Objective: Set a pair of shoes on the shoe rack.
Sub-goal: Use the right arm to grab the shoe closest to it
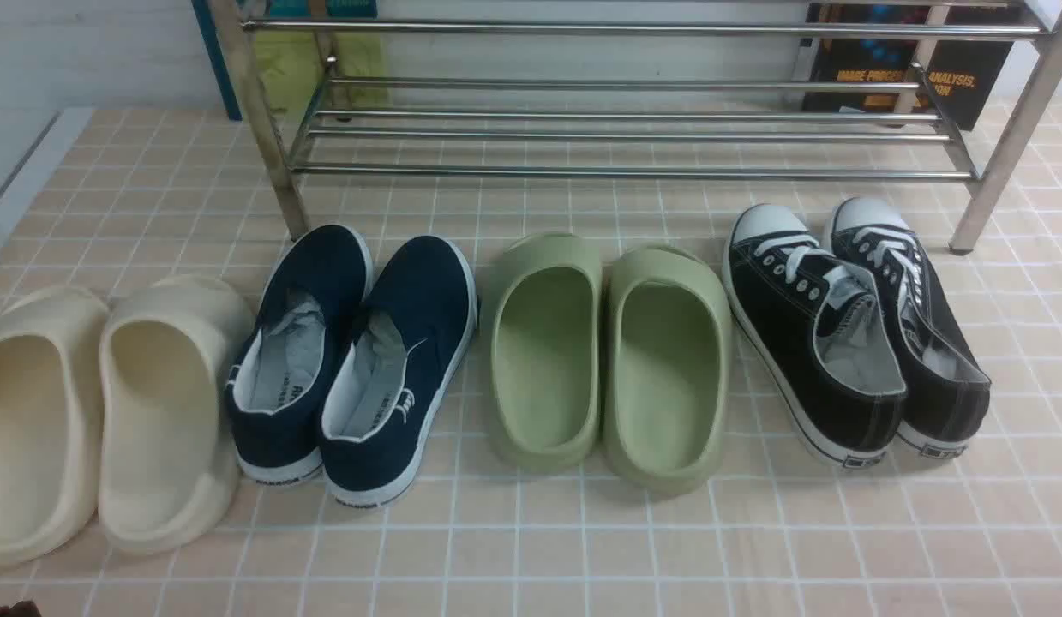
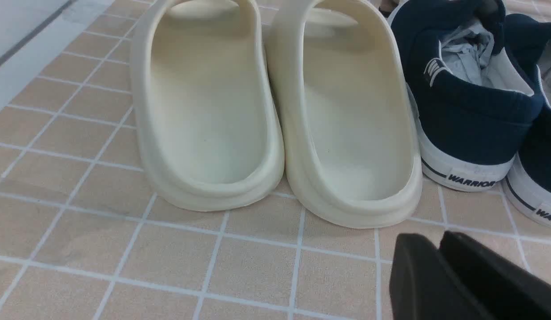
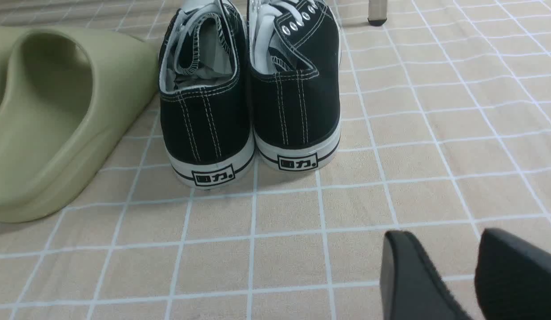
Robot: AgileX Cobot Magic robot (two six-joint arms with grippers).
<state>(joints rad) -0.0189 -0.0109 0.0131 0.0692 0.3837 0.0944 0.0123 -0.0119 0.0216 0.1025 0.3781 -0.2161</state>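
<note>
The pair of black lace-up sneakers (image 1: pixel 848 343) stands side by side on the tiled floor at the right, toes toward the shoe rack (image 1: pixel 633 171). The steel rack stands at the back, and its tiers show no shoes. In the right wrist view the sneakers' heels (image 3: pixel 248 120) face my right gripper (image 3: pixel 444 235). That gripper is open and empty, a short way behind them over bare tiles. My left gripper (image 2: pixel 433 238) is shut and empty, low over the floor behind the cream slippers and navy shoes. Only the tip of my left gripper shows in the front view, at the bottom left corner.
From left to right in front of the rack stand cream slippers (image 1: pixel 111 411), navy slip-ons (image 1: pixel 359 360) and green slippers (image 1: pixel 616 360), which touch the sneakers' left side. The rack's right leg (image 1: pixel 1002 146) stands just right of the sneakers' toes. Books (image 1: pixel 908 77) lean behind the rack.
</note>
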